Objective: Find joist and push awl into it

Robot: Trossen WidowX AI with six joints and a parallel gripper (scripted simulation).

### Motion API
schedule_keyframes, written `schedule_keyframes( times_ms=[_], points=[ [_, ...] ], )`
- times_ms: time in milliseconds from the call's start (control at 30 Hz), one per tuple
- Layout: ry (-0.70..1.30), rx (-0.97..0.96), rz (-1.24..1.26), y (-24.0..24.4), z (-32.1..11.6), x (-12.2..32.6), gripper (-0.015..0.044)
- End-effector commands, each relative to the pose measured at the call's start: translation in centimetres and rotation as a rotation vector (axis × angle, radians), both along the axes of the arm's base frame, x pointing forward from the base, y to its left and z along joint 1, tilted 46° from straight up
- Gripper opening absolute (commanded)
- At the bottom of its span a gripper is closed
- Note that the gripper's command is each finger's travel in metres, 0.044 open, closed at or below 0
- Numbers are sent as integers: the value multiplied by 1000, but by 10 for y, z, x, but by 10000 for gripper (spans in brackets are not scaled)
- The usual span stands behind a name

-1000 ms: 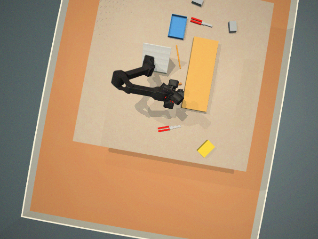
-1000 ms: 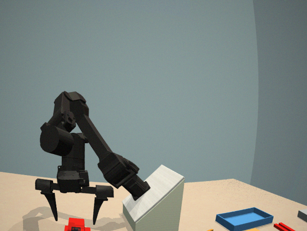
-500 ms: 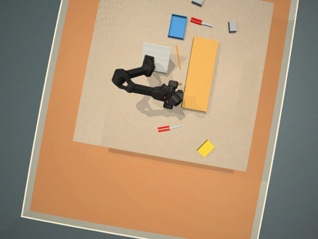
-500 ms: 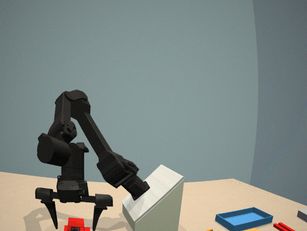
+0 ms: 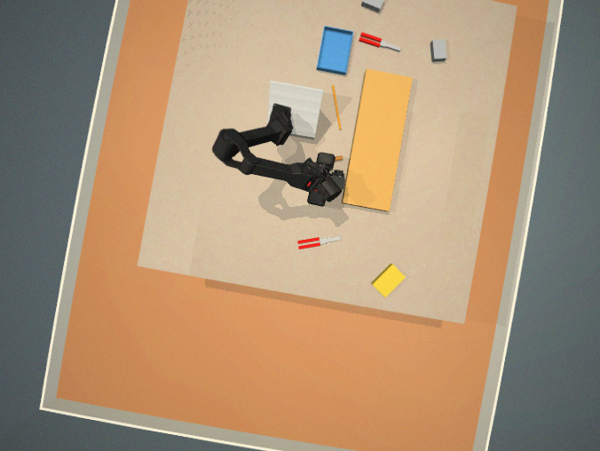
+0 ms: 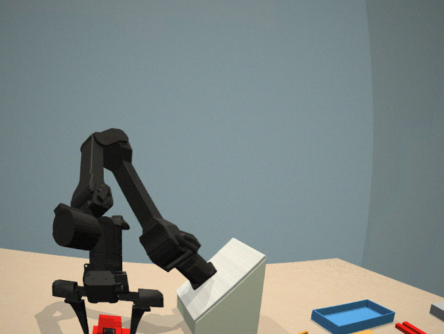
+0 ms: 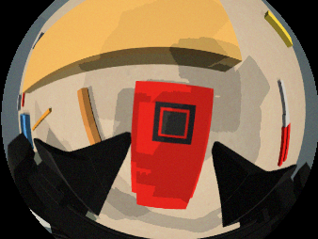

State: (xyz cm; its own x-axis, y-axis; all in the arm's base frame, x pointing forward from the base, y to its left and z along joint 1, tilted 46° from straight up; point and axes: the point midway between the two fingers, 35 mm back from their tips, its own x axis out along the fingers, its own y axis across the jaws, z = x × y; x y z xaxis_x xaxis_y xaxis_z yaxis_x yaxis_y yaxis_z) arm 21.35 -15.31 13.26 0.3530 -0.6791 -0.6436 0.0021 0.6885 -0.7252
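Observation:
The red stud finder (image 6: 110,320) (image 7: 179,162), with a dark square on top, lies on the table beside the panel. My gripper (image 6: 110,331) (image 7: 173,142) is open and points down, one finger on each side of it, with gaps showing in the wrist view. The arm hides it in the top view. The orange floor panel (image 5: 380,140) (image 7: 132,28) lies just beyond it. What looks like the awl's orange handle (image 5: 338,158) (image 7: 88,113) lies beside my left finger in the wrist view; its shaft is hidden. The blue tray (image 5: 335,50) (image 6: 351,316) (image 7: 25,127) is empty.
A pale slanted block (image 5: 308,98) (image 6: 234,273) stands by the arm's base. A thin orange stick (image 5: 336,107) (image 7: 42,119) lies between it and the panel. Red-handled tools (image 5: 309,243) (image 5: 371,39), a yellow block (image 5: 388,280) (image 7: 278,29) and grey blocks (image 5: 438,49) (image 5: 373,4) lie farther out.

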Motion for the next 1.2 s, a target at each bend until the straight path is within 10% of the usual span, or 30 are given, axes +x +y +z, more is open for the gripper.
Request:
schedule_keyframes(
  times_ms=[0, 833, 1167],
  points=[
    [7, 4, 6, 1, -3, 0, 335],
    [7, 4, 6, 1, -3, 0, 168],
    [14, 26, 1, 23, 14, 3, 0]
  ],
)
